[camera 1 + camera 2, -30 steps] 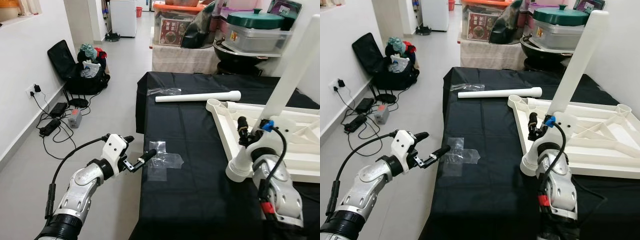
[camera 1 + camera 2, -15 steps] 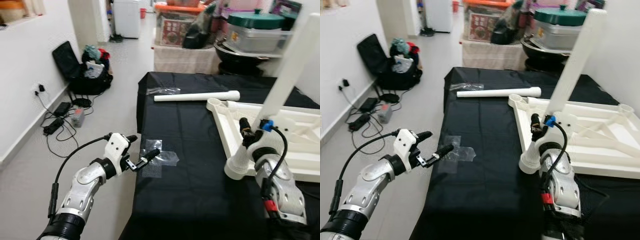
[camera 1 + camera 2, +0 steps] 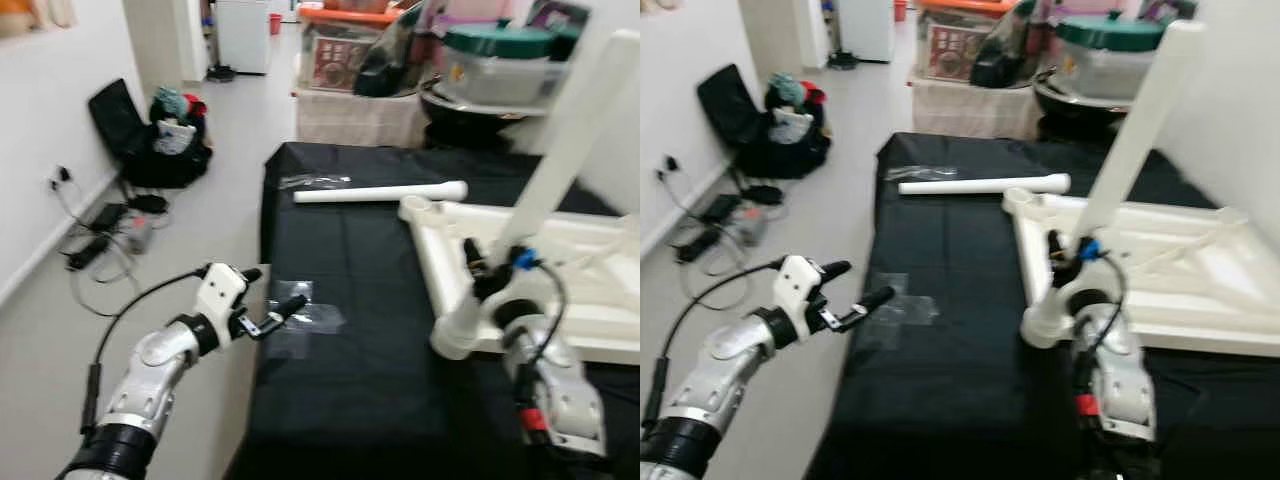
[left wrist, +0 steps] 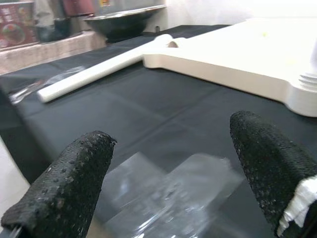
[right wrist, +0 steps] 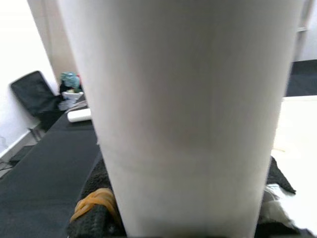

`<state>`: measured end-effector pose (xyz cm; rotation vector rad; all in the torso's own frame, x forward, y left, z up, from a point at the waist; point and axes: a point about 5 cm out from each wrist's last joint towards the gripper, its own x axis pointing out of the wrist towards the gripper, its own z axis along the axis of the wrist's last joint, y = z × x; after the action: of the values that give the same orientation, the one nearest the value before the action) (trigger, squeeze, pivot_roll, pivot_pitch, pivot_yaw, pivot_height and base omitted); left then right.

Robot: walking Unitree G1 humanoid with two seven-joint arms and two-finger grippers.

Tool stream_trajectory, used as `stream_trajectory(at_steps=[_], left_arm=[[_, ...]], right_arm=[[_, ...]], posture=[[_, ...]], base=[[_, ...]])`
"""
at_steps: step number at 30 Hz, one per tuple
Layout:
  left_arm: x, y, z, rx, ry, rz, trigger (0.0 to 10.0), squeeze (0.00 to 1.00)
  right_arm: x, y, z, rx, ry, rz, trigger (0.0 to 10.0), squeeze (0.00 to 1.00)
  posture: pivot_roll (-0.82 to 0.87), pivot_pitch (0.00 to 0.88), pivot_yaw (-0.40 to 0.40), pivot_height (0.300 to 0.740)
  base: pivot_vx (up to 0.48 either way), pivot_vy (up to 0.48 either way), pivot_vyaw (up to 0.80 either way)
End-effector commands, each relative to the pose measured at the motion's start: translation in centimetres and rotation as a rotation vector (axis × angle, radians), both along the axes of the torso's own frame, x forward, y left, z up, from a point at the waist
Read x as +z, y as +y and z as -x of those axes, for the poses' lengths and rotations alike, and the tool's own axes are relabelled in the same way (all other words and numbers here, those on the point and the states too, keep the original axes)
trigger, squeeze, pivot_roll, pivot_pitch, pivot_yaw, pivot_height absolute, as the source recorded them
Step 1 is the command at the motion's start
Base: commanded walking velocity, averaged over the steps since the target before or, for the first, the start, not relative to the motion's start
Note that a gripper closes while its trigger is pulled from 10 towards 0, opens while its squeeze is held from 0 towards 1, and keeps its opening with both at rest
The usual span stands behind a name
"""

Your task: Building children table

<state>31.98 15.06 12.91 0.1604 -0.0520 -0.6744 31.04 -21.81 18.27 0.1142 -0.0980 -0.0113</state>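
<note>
A white table leg (image 3: 560,170) stands tilted, its lower end (image 3: 452,338) in the near left corner socket of the upside-down white tabletop (image 3: 570,310). My right gripper (image 3: 487,276) is shut on this leg low down; its black pads (image 5: 91,198) press the leg (image 5: 183,114) on both sides. A second white leg (image 3: 380,192) lies flat further back. My left gripper (image 3: 268,292) hovers open at the table's left edge, just over a sheet of clear plastic wrap (image 3: 305,320). Between its fingers (image 4: 64,193) I see the wrap (image 4: 168,198), the lying leg (image 4: 99,72) and the tabletop (image 4: 237,54).
The table has a black cloth (image 3: 350,400). Another scrap of clear plastic (image 3: 315,181) lies near the far left corner. A black bag with clothes (image 3: 165,140) and cables (image 3: 100,225) are on the floor to the left. Boxes and pots (image 3: 500,70) stand behind the table.
The whole picture has shifted a little and blurred, so the camera has moved. Both grippers stay where they were relative to the wrap and the leg.
</note>
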Motion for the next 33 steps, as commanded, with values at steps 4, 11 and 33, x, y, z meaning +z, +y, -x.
stream_trajectory(at_steps=[4, 11, 33], left_arm=[[-0.1, -0.1, -0.1, -0.002, 0.006, -0.006, 10.0, 0.00], [-0.1, -0.3, -0.1, -0.001, 0.005, 0.001, 10.0, 0.00], [-0.4, -0.3, -0.2, 0.010, 0.014, -0.007, 10.0, 0.00]], right_arm=[[0.0, -0.4, 0.1, -0.011, -0.021, -0.046, 0.0, 0.00], [0.6, -0.1, 0.3, 0.125, -0.041, -0.007, 0.0, 0.00], [-2.8, -4.7, 2.0, -0.458, 0.167, -0.033, 0.0, 0.00]], posture=[[0.02, 0.000, -0.073, 0.740], [0.02, 0.000, -0.077, 0.740], [0.00, 0.000, -0.066, 0.740]], base=[[0.000, -0.480, 0.00], [0.000, -0.335, 0.00], [0.000, 0.000, 0.00]])
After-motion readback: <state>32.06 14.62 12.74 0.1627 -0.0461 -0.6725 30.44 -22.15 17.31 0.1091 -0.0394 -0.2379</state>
